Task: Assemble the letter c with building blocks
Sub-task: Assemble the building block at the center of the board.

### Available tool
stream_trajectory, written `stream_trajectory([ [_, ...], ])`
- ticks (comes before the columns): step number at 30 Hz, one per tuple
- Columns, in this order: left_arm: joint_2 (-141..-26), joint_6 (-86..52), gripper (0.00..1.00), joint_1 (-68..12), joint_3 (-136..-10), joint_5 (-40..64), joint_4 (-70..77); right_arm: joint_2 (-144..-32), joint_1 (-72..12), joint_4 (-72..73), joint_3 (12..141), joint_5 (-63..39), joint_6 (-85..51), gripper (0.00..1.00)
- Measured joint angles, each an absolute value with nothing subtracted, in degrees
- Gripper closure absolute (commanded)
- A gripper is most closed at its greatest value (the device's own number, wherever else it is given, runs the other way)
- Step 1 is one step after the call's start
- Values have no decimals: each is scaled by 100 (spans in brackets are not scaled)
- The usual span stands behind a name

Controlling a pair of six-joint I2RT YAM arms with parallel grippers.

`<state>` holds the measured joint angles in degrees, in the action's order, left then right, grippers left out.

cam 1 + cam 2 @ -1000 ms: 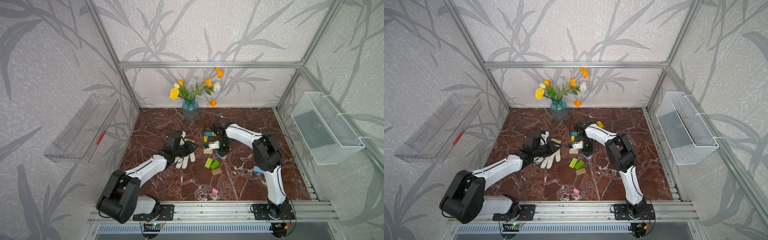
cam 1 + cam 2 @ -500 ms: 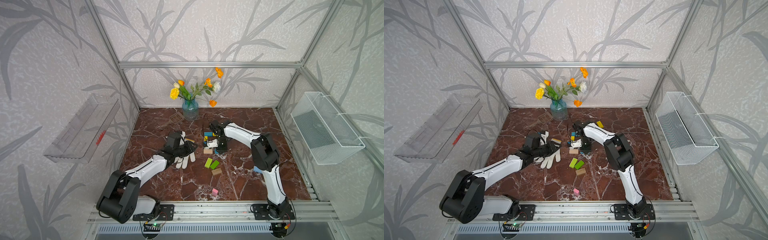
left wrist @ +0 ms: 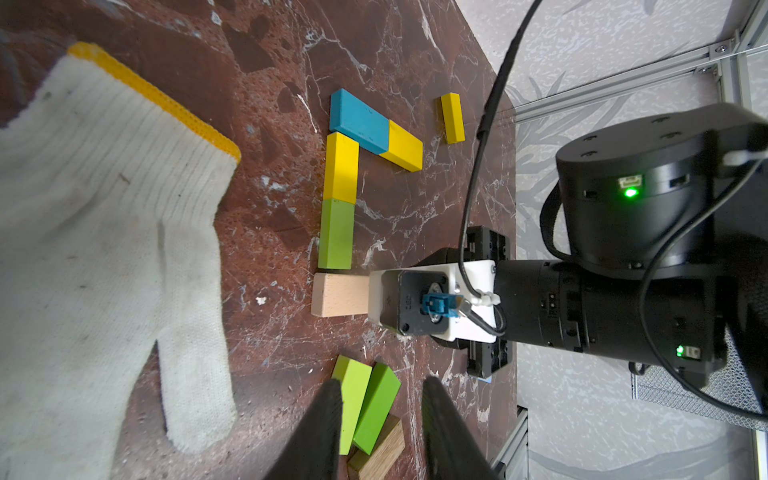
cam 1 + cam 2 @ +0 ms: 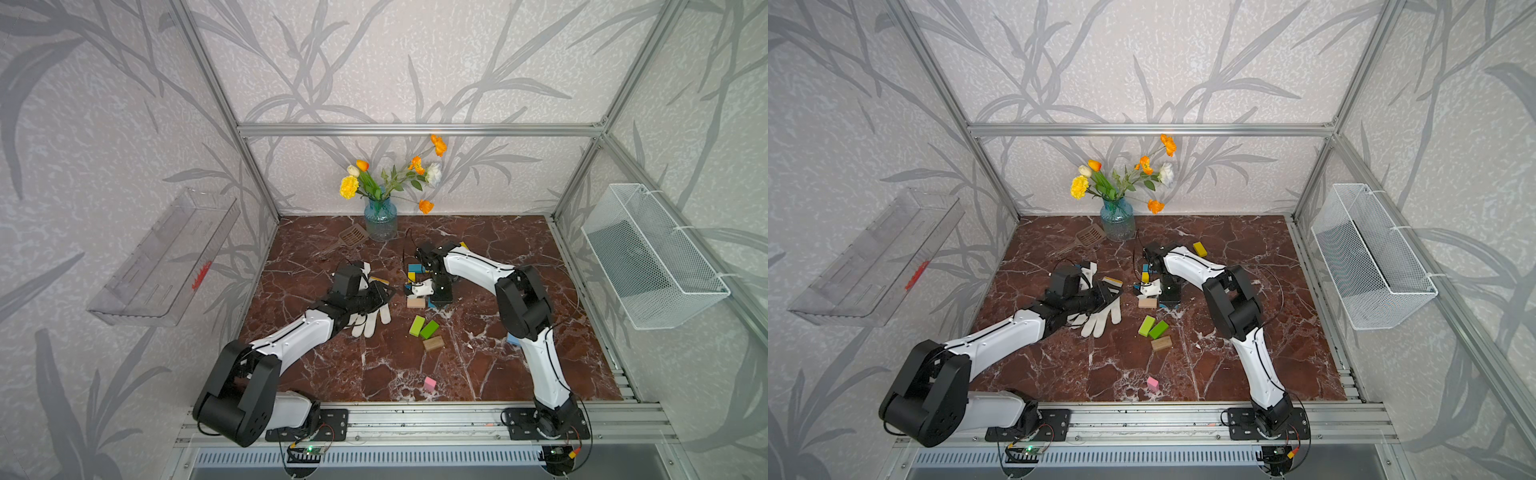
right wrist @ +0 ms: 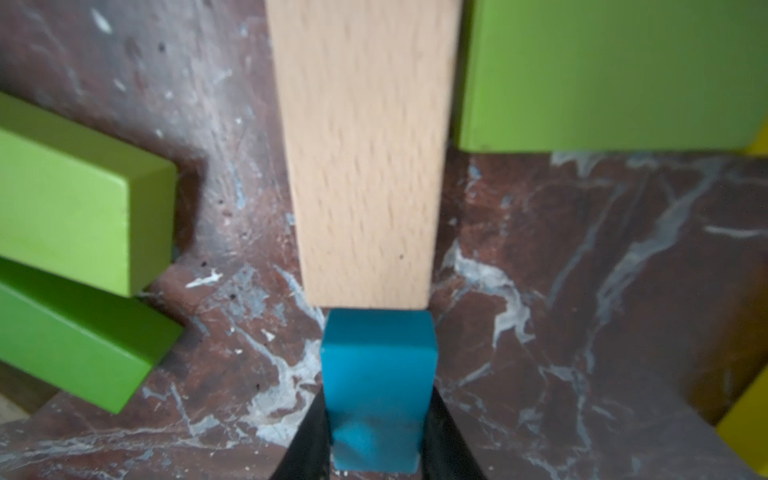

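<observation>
Presently the right claw (image 5: 378, 415) is closed on a blue rectangular wooden block (image 5: 378, 353). The block's free end touches the end of a plain pale wooden block (image 5: 365, 145) that begins the lower arm of the letter. The spine is a green wooden block (image 3: 336, 232) with a yellow wooden block (image 3: 340, 166). The upper arm is a second blue block (image 3: 359, 120) with a second yellow block (image 3: 405, 145). All lie on the dark red marble surface (image 3: 270, 62). The left claw (image 3: 380, 382) hovers over a white knitted glove (image 4: 372, 320), fingers apart and gripping nothing.

Risks, as judged: with the ends in contact, any further push could slide the pale block out of square with the green one. Release from a tilt could leave the blue block skewed or gapped. Two loose green blocks (image 3: 353, 395) lie close enough that a sideways retreat might scatter them.

Not verifiable: the claw fingers hide the gripped end of the blue block, so I cannot tell whether it sits flat on the surface. In both top views the right arm covers most of the letter. The right wrist view is blurred at its edges.
</observation>
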<state>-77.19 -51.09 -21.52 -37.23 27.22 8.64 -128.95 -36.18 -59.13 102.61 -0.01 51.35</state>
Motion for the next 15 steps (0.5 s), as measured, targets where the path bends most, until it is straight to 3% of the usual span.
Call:
stream_trajectory([
  [15, -7717, -5109, 66, -2126, -3697, 2729, 869, -12929, -3662, -5924, 10315, 3, 5190, 93],
])
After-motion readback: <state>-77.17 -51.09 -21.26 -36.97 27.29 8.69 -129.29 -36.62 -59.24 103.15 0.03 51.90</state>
